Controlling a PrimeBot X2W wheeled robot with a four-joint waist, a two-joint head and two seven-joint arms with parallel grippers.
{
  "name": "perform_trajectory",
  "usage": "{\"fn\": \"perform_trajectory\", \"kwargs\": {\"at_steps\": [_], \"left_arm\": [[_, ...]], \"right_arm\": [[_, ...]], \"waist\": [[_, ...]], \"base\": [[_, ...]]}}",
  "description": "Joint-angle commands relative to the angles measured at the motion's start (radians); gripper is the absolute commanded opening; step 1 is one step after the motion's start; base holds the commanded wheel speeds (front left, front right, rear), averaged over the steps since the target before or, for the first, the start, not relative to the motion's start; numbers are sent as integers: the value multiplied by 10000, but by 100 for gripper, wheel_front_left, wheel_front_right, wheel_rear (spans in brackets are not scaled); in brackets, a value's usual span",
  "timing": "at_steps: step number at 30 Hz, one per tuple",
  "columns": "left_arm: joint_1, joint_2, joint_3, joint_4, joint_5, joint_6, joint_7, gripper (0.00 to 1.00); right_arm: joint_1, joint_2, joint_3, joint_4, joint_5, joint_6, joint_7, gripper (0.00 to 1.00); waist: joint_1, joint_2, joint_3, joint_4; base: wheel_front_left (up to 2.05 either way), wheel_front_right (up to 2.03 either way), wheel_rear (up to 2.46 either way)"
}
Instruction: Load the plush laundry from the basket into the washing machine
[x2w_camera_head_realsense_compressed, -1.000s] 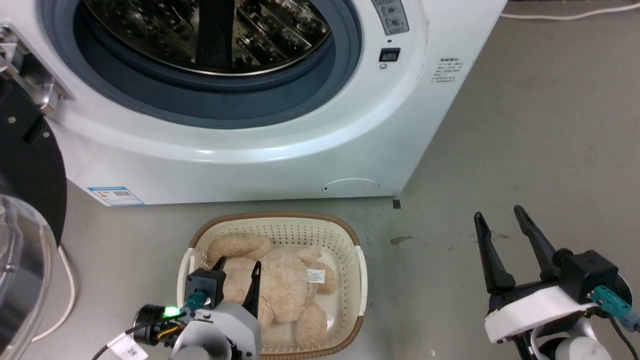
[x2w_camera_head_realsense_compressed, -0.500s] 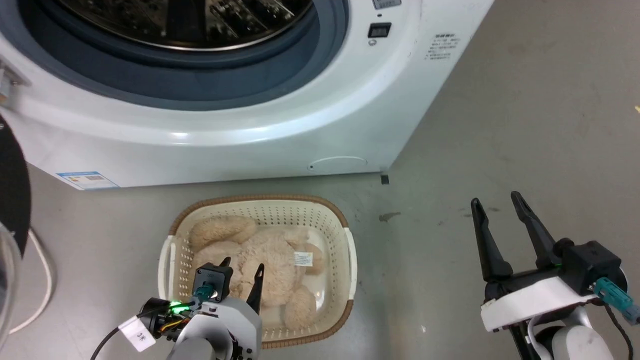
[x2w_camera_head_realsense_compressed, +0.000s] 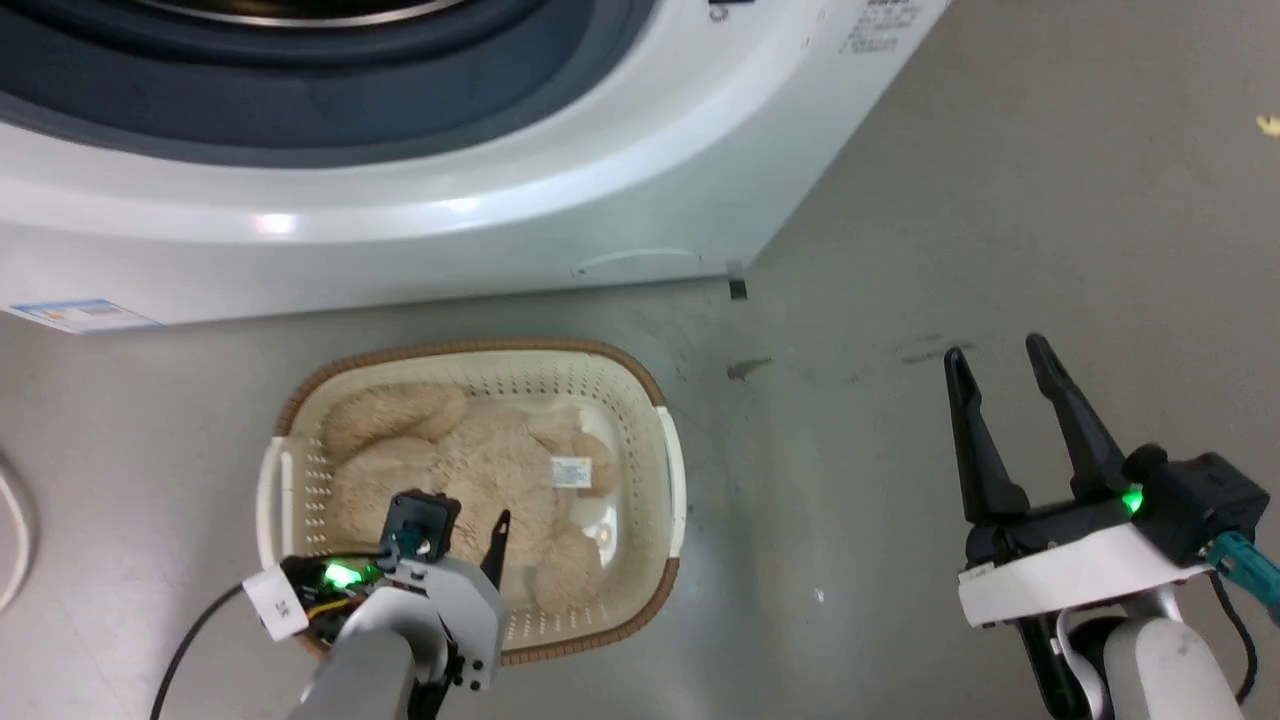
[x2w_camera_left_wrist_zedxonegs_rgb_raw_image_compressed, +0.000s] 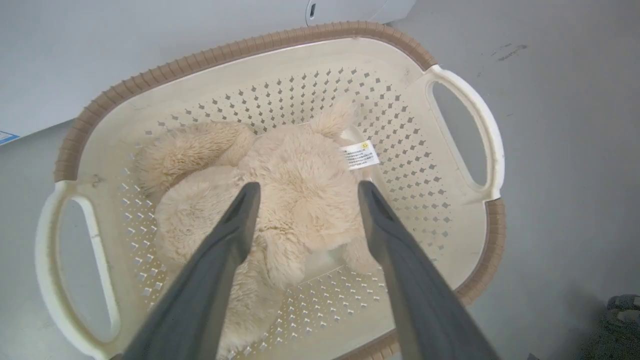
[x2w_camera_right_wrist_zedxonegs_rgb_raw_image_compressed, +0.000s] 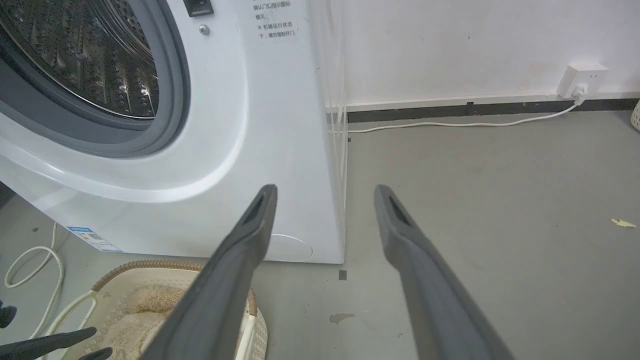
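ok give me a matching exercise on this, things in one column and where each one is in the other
1 plush toy
2 basket
3 left gripper
4 right gripper

a open, over bare floor right of the basket
b lying in the basket
c on the floor in front of the washing machine
d open, fingers over the plush toy

Pairs: 1-b, 2-c, 3-d, 4-a

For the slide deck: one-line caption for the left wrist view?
Open left gripper poised over the plush laundry lying in the basket.
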Motion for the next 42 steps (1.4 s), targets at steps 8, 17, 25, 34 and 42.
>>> {"fn": "perform_trajectory", "kwargs": {"at_steps": [8,17,25,34,42], "left_arm": [[-1368,336,-262,1401,-154,-63,505,100],[-2743,640,-612,2442,-229,3,1087,100],[-3843,765,-719,3314,-546,66,1421,100],[-4648,621,-1157,4104,-575,326,1465,100],[-4100,607,-1241,4124,-762,97,999,0]], "right_arm": [[-478,-21,178,-208,392,6,-262,100],[-810,-23,206,-307,675,7,-450,100],[-1149,-25,249,-418,997,7,-617,100],[-1383,-26,317,-443,1209,8,-772,100],[-1278,-26,139,-185,1020,8,-772,100]], "waist": [[-2,0,1206,-523],[-2,0,2360,-784],[-2,0,3352,-931],[-2,0,4142,-1078],[-2,0,3551,-1060]], "base": [[0,0,0],[0,0,0],[0,0,0],[0,0,0],[0,0,0]]}}
